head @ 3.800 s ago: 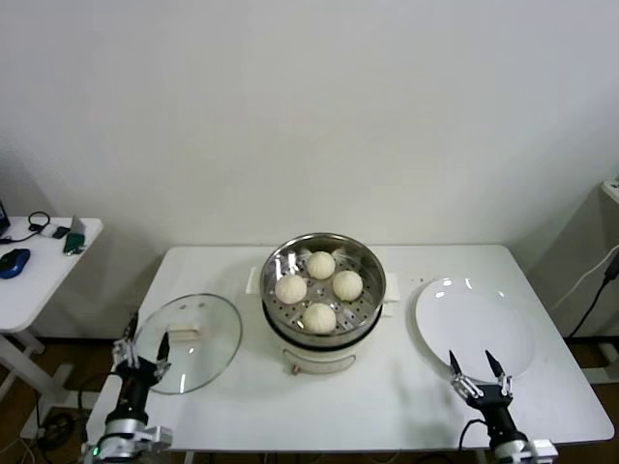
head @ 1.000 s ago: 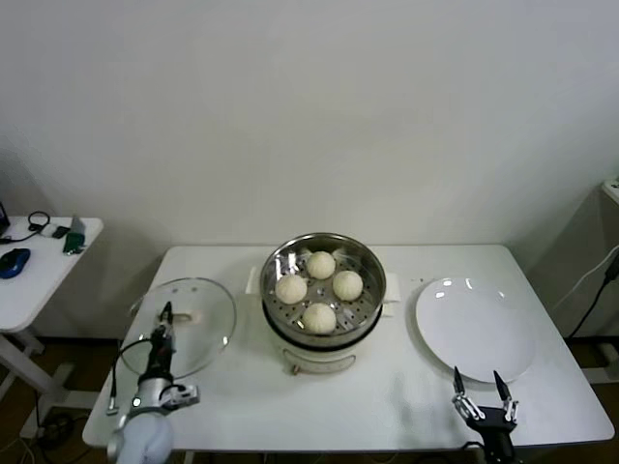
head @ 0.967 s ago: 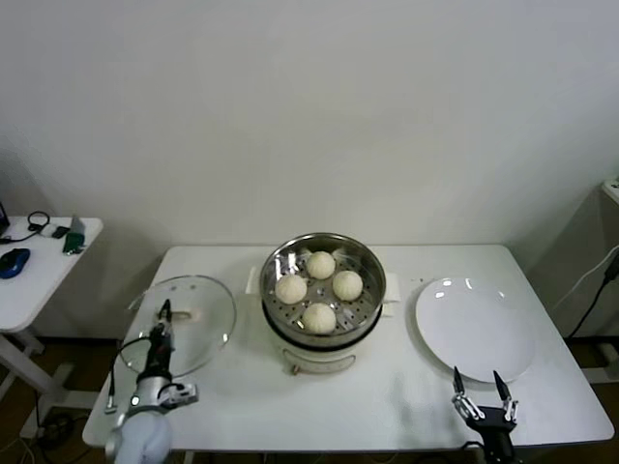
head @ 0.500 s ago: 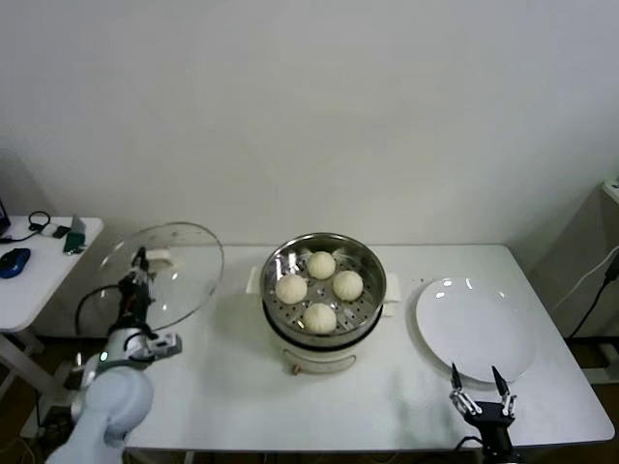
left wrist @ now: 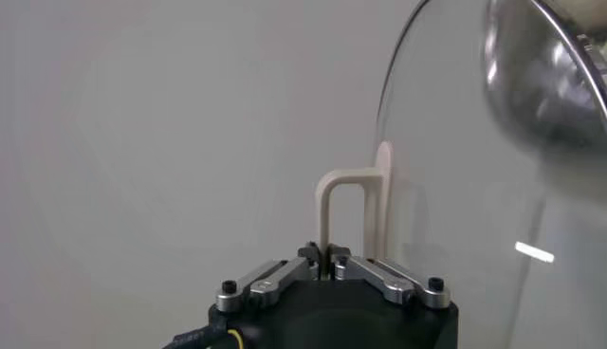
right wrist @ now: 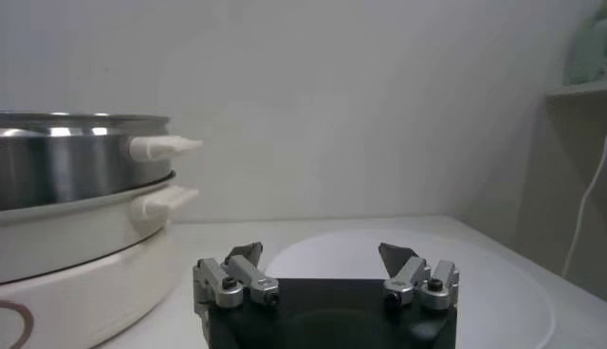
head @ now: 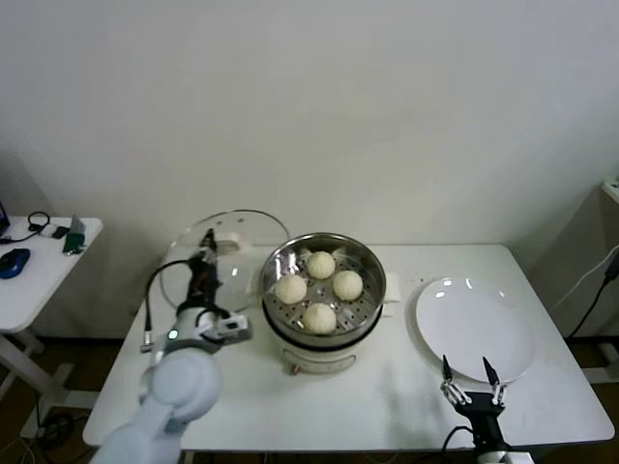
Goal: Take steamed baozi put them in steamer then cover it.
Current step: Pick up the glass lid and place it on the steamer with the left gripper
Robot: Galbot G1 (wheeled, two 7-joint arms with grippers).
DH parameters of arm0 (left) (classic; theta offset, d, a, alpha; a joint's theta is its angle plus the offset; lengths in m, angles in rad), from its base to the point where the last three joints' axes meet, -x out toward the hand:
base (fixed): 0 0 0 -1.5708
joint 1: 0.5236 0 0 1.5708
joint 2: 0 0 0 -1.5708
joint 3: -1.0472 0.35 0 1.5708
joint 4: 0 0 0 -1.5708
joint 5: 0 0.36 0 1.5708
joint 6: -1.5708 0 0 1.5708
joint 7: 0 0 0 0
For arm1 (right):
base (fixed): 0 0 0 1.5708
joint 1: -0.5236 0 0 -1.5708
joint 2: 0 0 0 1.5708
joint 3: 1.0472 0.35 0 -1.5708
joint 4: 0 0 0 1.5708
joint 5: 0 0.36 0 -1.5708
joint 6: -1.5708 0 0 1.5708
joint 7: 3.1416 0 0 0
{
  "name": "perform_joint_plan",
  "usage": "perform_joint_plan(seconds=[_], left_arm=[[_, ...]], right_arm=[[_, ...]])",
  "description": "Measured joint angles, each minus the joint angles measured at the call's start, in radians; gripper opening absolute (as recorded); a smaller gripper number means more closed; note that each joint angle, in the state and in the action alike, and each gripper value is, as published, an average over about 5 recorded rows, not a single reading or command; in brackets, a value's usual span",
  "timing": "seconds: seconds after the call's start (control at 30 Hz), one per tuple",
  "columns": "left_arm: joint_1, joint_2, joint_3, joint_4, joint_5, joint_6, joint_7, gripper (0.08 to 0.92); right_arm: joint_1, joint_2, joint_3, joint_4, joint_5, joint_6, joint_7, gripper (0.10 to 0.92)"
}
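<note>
Four baozi (head: pixel 320 288) already inside steamer (head: pixel 323 300). Left claw (head: pixel 205 266) clamped on handle (left wrist: pixel 341 213) of glass lid (head: pixel 227 253), held tilted just left of steamer; carry rightward, then level. Right claw (head: pixel 469 384) wide, idle, farther off, by plate (head: pixel 474 329).

Evenly lit, bright and soft, from overhead. Faint shadows under the steamer (head: pixel 323 290) and plate (head: pixel 474 329). Glare on the steel rim and on the lid (left wrist: pixel 493 190) just beyond the left gripper (left wrist: pixel 332 268). Blurred left arm (head: pixel 169 396) near the frame edge. Dimmer, greyish wrist views; soft focus past the right gripper (right wrist: pixel 322 261).
</note>
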Motion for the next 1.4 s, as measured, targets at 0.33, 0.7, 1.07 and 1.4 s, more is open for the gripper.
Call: perform_joint_plan(seconds=[0.33, 0.7, 1.07, 1.4], left_arm=[[-0.054, -0.226, 0.156, 0.071, 0.241, 0.015, 0.069, 0.139], [-0.078, -0.403, 0.210, 0.222, 0.419, 0.013, 0.067, 0.139], [-0.065, -0.461, 0.224, 0.319, 0.486, 0.014, 0.042, 0.139], [-0.062, -0.461, 0.231, 0.353, 0.496, 0.023, 0.026, 0.139]], right_arm=[[0.013, -0.019, 0.001, -0.026, 0.011, 0.007, 0.003, 0.823], [0.006, -0.037, 0.017, -0.039, 0.036, 0.020, 0.003, 0.823], [0.002, -0.039, 0.021, -0.056, 0.043, 0.033, 0.004, 0.823], [0.003, -0.039, 0.024, -0.065, 0.042, 0.037, 0.004, 0.823]])
